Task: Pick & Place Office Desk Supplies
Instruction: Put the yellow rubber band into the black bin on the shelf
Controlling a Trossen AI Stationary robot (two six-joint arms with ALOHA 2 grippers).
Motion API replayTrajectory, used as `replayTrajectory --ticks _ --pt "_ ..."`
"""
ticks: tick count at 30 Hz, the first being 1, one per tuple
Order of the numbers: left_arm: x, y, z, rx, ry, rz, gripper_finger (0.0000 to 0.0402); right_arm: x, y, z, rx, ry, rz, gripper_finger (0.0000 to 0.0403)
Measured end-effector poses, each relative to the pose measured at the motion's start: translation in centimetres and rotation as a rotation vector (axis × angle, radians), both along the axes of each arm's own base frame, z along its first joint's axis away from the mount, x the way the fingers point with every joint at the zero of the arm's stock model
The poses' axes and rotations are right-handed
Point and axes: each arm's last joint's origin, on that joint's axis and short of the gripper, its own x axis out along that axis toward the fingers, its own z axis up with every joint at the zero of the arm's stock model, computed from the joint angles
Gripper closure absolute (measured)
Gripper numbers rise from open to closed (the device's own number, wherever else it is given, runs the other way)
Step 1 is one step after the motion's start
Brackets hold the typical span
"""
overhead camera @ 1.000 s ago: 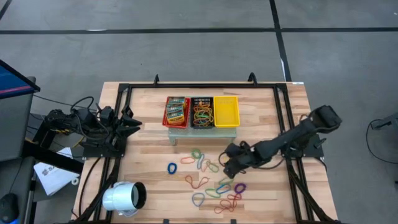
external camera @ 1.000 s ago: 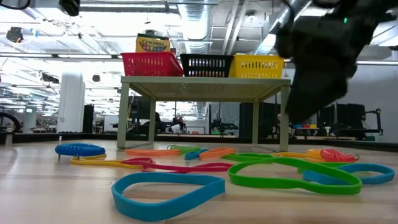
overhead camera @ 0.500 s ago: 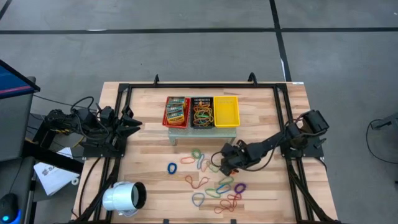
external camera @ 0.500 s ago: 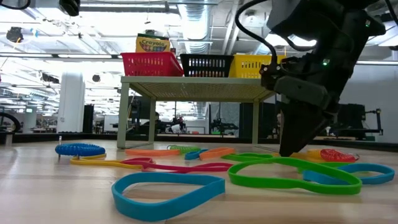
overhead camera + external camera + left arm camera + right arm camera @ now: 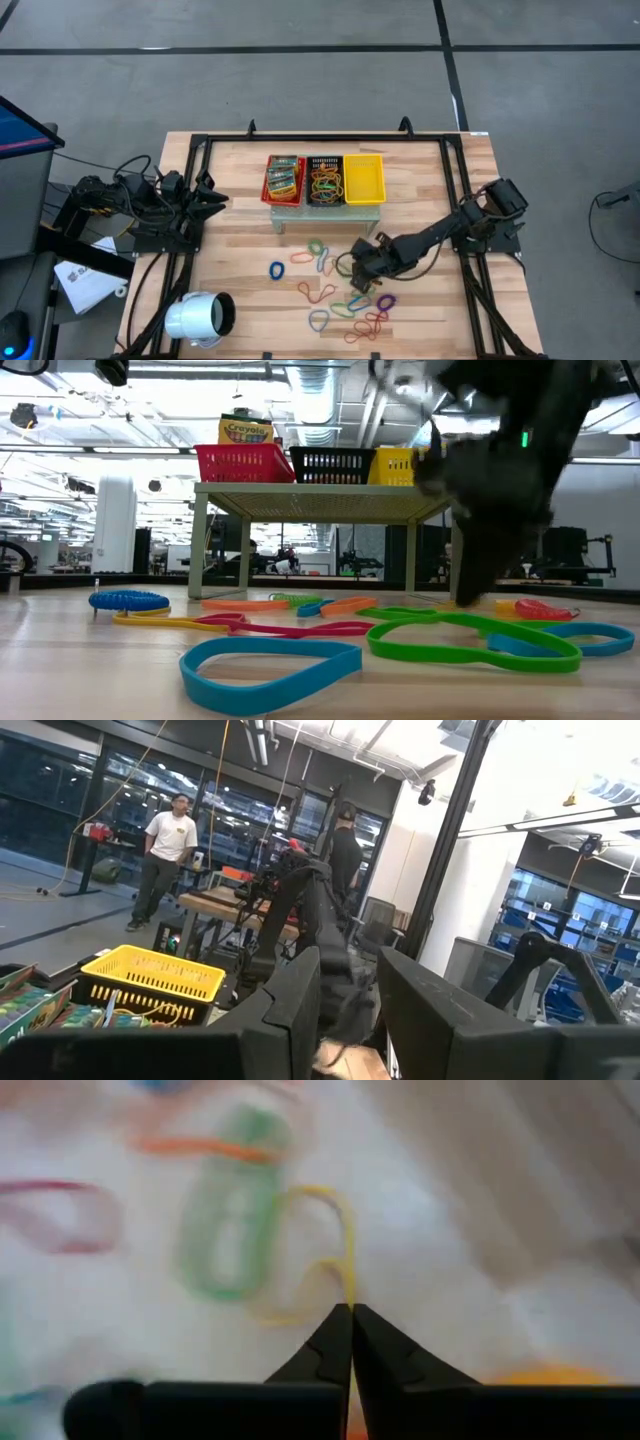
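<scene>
Down among the bands, right end effector (image 5: 350,1312) pinched closed on a yellow rubber band (image 5: 318,1250), just beside the green loop (image 5: 228,1230), wrist view alone showing the grip, left end effector (image 5: 207,192) parked near the surface edge (image 5: 150,240), slightly open.

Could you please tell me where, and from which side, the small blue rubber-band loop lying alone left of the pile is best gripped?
Probably pinch one side strand of the small blue rubber-band loop, with the tool coming straight down. It lies flat on the wooden table, by itself, offering only its thin rim.

white cylinder (image 5: 200,318), three mesh baskets (image 5: 363,180), small stand (image 5: 330,502)
</scene>
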Motion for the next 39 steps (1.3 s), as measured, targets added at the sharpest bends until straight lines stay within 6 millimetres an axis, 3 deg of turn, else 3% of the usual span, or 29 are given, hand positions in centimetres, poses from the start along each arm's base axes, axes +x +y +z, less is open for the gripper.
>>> replayTrajectory --ticks 12,16,22,31,39 --pt "0.0 0.0 0.0 0.000 0.000 0.000 0.0302 1.2 0.1 10.7 -0.140 -0.293 0.095 0.0402" --pt "0.0 0.0 0.0 0.000 -0.001 0.000 0.0302 1.8 -1.8 14.6 -0.255 -0.393 0.097 0.0402" --pt "0.0 0.0 0.0 0.000 -0.001 0.000 0.0302 3.6 -6.7 18.0 -0.387 -0.417 0.080 0.0403" --pt "0.0 0.0 0.0 0.000 -0.001 0.000 0.0302 4.4 -14.5 19.2 -0.488 -0.375 -0.060 0.0403" --pt "0.0 0.0 0.0 0.001 -0.001 0.000 0.0302 5.7 -17.4 17.7 -0.469 -0.372 -0.114 0.0400"
